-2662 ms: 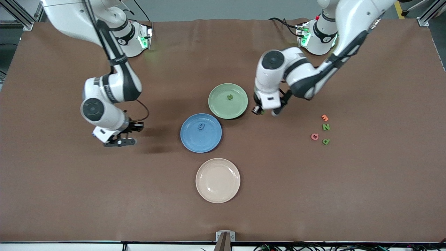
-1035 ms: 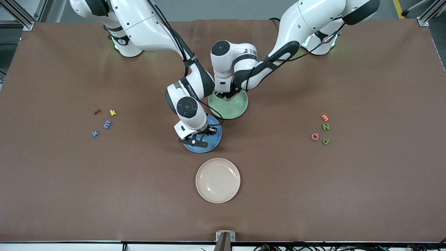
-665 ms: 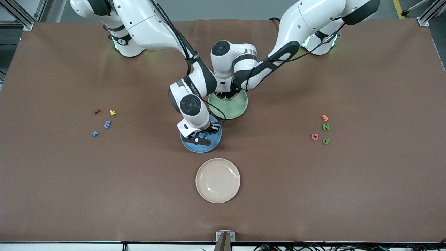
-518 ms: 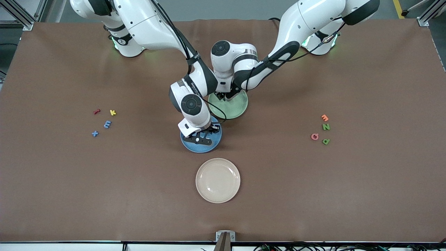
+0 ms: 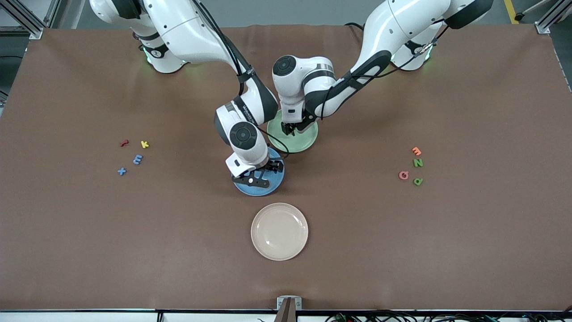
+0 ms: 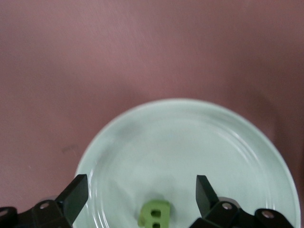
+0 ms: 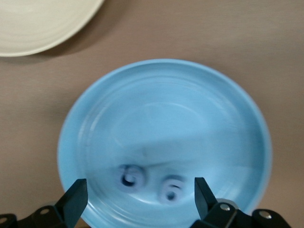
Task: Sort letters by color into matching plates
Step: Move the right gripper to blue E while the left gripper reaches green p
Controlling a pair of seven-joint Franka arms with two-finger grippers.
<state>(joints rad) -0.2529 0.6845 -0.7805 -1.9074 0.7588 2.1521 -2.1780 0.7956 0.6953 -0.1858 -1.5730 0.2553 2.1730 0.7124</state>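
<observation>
Left claw (image 6: 140, 199) spread wide and empty, right claw (image 7: 137, 202) likewise, both pointing down

A wide counter (image 5: 469, 250) covered in matte brown sheeting fills the room's middle. Grey floor shows past its upper edge, aluminium frame rails (image 5: 552, 18) stand at the corners, and cables (image 5: 402, 316) trail along the near edge.

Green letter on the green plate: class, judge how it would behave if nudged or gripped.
The green letter looks chunky and foam-like, so probably light and slightly squashy. Lying flat on the green plate, it should slide, not roll. The plate's smooth surface may let it skid.
</observation>
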